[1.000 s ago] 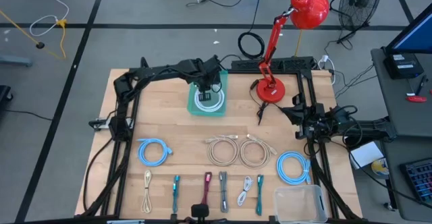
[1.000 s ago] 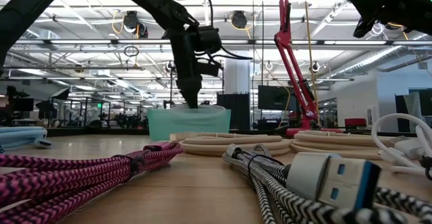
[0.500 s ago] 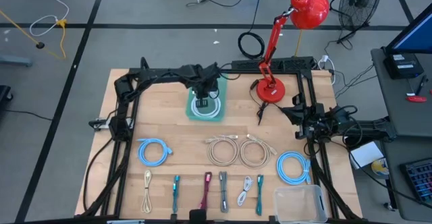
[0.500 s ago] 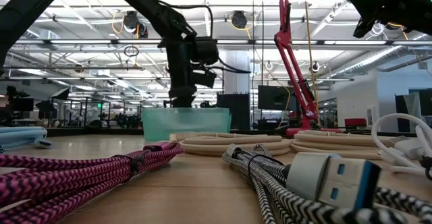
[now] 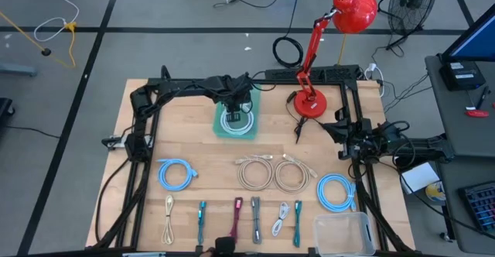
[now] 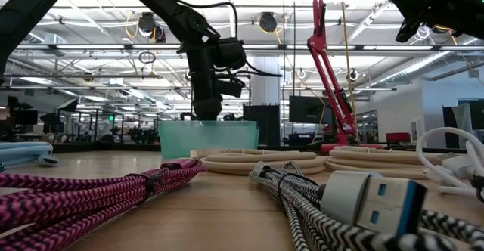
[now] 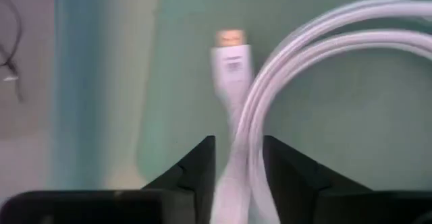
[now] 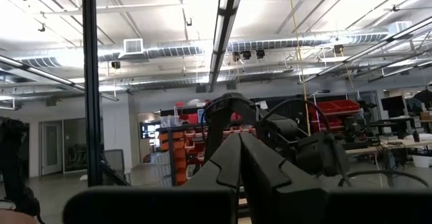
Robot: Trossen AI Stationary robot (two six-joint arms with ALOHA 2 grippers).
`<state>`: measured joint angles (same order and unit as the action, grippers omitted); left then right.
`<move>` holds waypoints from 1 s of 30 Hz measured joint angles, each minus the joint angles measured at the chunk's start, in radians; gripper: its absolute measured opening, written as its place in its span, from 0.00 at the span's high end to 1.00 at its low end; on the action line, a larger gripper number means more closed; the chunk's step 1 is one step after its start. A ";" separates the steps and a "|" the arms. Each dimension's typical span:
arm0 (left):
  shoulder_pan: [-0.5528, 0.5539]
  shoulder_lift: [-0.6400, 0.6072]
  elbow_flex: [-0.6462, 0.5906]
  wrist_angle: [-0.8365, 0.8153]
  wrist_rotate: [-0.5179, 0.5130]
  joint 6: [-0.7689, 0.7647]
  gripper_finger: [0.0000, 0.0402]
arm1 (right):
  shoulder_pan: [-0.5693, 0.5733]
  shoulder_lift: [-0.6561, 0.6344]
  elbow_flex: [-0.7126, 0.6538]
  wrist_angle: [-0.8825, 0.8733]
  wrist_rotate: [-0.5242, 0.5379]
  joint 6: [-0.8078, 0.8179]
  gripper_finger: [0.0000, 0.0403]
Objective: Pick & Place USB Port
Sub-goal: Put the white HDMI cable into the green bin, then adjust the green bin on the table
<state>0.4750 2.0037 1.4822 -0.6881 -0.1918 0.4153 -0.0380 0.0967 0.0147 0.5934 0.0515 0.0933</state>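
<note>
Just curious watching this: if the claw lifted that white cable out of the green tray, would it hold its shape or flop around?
The white cable lies in loose loops in the green tray, so it would probably sag and uncoil. It looks thin, so likely light. The left claw straddles a smooth strand, which might slip.

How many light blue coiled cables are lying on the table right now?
2: one blue coil on the table's left side, in front of the left arm's frame; another blue coil on the right, just above the clear plastic bin. None looks hidden.
</note>
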 joint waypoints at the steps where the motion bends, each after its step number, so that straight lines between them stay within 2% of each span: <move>1: 0.000 -0.003 0.000 0.001 -0.008 -0.004 0.64 | 0.000 0.000 0.000 0.000 0.000 0.000 0.99; 5: -0.005 -0.030 0.001 -0.001 -0.018 -0.015 0.59 | 0.000 0.000 0.000 0.000 0.000 0.000 0.99; 9: -0.022 -0.095 0.014 -0.029 0.013 -0.030 0.59 | 0.000 0.000 0.000 -0.001 0.001 0.000 0.99; 12: -0.050 -0.171 0.015 -0.075 0.105 -0.061 0.61 | 0.000 0.001 0.000 -0.004 0.002 0.000 0.99; 14: -0.083 -0.222 0.016 -0.107 0.218 -0.097 0.63 | 0.000 0.003 0.000 -0.009 0.003 -0.001 0.99; 16: -0.139 -0.254 0.007 -0.131 0.308 -0.127 0.67 | 0.000 0.008 0.000 -0.006 0.005 -0.003 0.99; 18: -0.215 -0.275 -0.019 -0.132 0.332 -0.151 0.76 | 0.000 0.011 0.000 -0.010 0.004 -0.003 0.99; 21: -0.349 -0.278 -0.061 -0.127 0.308 -0.167 0.94 | 0.000 0.016 0.000 -0.009 0.004 -0.001 0.99; 22: -0.394 -0.277 -0.080 -0.119 0.286 -0.179 0.97 | 0.000 0.017 0.000 -0.008 0.004 -0.001 0.99; 27: -0.533 -0.262 -0.171 -0.032 0.071 -0.235 0.99 | 0.000 0.018 0.000 -0.007 0.004 -0.001 0.99; 30: -0.535 -0.264 -0.206 0.043 0.069 -0.260 1.00 | 0.000 0.018 0.000 -0.005 0.004 -0.001 0.99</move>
<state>-0.0595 1.7397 1.2761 -0.6451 -0.1223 0.1551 -0.0380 0.1150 0.0147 0.5881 0.0559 0.0925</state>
